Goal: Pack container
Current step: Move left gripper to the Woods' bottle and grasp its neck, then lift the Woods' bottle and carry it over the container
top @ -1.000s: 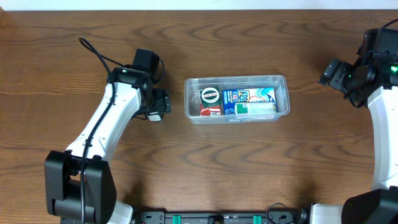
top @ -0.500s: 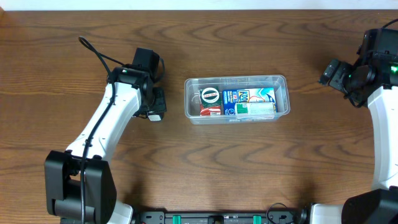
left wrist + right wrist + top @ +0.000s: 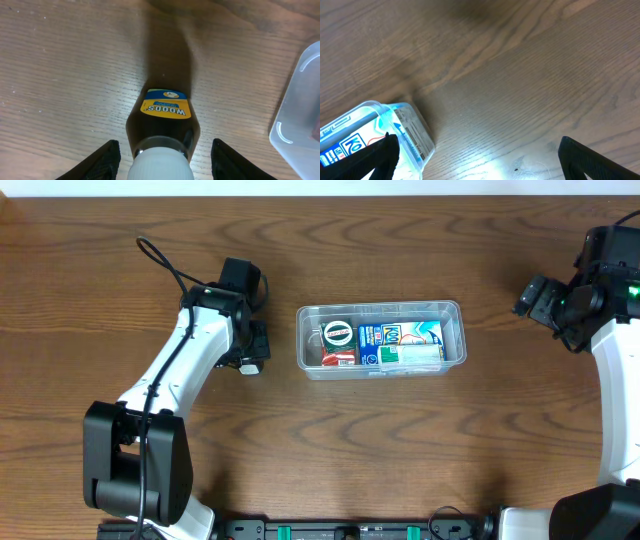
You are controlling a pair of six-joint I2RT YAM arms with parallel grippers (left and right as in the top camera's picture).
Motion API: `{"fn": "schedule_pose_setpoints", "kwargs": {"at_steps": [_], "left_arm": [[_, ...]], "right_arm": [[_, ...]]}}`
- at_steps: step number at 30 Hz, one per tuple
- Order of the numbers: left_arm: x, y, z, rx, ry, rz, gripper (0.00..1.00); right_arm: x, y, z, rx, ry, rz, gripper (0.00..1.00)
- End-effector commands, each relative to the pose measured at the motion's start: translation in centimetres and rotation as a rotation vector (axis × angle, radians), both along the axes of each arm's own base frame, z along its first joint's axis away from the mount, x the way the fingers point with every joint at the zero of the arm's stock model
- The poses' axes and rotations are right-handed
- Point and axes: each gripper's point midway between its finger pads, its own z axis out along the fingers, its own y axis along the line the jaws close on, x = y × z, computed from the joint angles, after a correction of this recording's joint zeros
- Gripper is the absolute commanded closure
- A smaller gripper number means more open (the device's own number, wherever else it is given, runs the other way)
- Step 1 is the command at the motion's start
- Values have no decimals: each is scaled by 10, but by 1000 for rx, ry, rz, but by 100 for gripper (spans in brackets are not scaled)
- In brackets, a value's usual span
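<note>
Pickup step: left gripper (image 3: pixel 163 159) part open, straddling dark bottle (image 3: pixel 165 122) left of container (image 3: pixel 455 340); next needs closing, lifting. Right gripper (image 3: pixel 477 156) wide, empty.

Robot lab bench, prob.: 2 white arms (image 3: pixel 185 375) (image 3: pixel 615 390) w/ cables (image 3: pixel 160 265) at a wood-grain table (image 3: pixel 400 450).

bottle (image 3: pixel 164 131) | yellow label (image 3: pixel 166 107) | reads "WOODS'"

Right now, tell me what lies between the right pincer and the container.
Only bare wooden table separates the right pincer from the container, as the overhead view shows.
</note>
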Motion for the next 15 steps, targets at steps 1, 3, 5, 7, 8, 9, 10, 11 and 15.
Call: {"fn": "schedule_pose_setpoints", "kwargs": {"at_steps": [1, 3, 5, 7, 8, 9, 10, 11, 15], "left_arm": [[-1, 2, -2, 5, 7, 15, 42], [-1, 2, -2, 5, 6, 15, 42], [-1, 2, -2, 5, 6, 15, 43], [-1, 2, -1, 5, 6, 15, 48], [-2, 2, -1, 4, 6, 15, 50], [-2, 2, 0, 4, 6, 15, 53], [-2, 2, 1, 4, 7, 15, 55], [-2, 2, 2, 5, 7, 15, 57], [-1, 2, 8, 3, 1, 15, 60]], "right_arm": [[1, -4, 6, -4, -16, -18, 1], [1, -4, 6, -4, -15, -18, 1], [1, -4, 6, -4, -15, -18, 1], [1, -4, 6, -4, -15, -18, 1], [1, -4, 6, -4, -15, -18, 1], [1, -4, 6, -4, -15, -18, 1], [1, -4, 6, -4, -15, -18, 1], [1, -4, 6, -4, -15, -18, 1], [1, -4, 6, -4, -15, -18, 1]]}}
